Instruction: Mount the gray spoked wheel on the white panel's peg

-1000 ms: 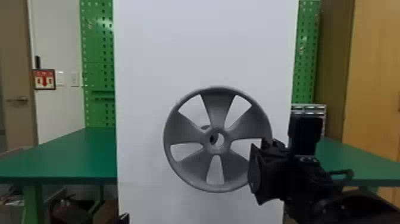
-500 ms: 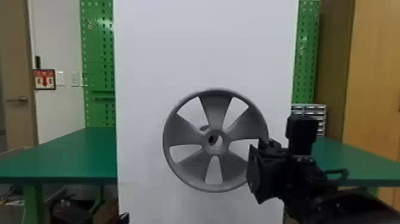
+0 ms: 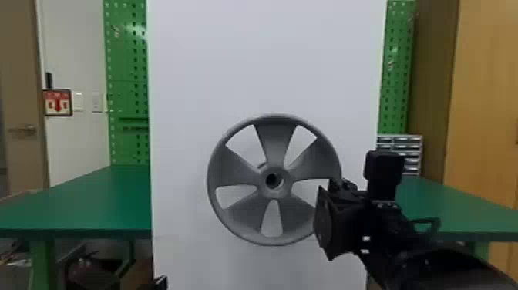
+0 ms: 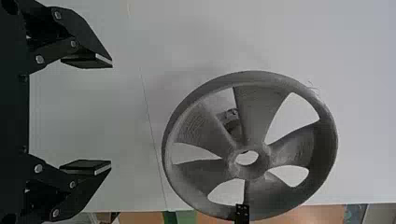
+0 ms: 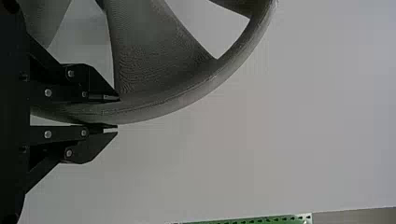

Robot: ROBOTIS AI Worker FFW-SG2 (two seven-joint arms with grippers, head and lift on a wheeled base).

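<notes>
In the head view the right gripper (image 3: 327, 216) holds the gray spoked wheel (image 3: 274, 142) by the rim's right side, before the white panel (image 3: 262, 58). The right gripper (image 5: 116, 113) is shut, one finger on each side of the wheel's rim (image 5: 154, 106). A black tip of the left gripper (image 3: 161, 282) shows low by the panel's left edge; the left gripper (image 4: 111, 114) stands open, apart from the wheel (image 4: 257, 112). Through a gap between spokes appears a dark round part, apparently the peg (image 4: 231, 121), off to one side of the open hub hole.
Green tables (image 3: 96, 200) flank the panel on both sides. Behind them are green pegboards (image 3: 127, 77), a drawer organizer (image 3: 410, 154) at the right and a wooden cabinet (image 3: 485, 96) farther right.
The wheel and right gripper have shifted slightly left in the head view, and less of the dark part behind shows through the spokes. The left gripper's tip has kept its place.
</notes>
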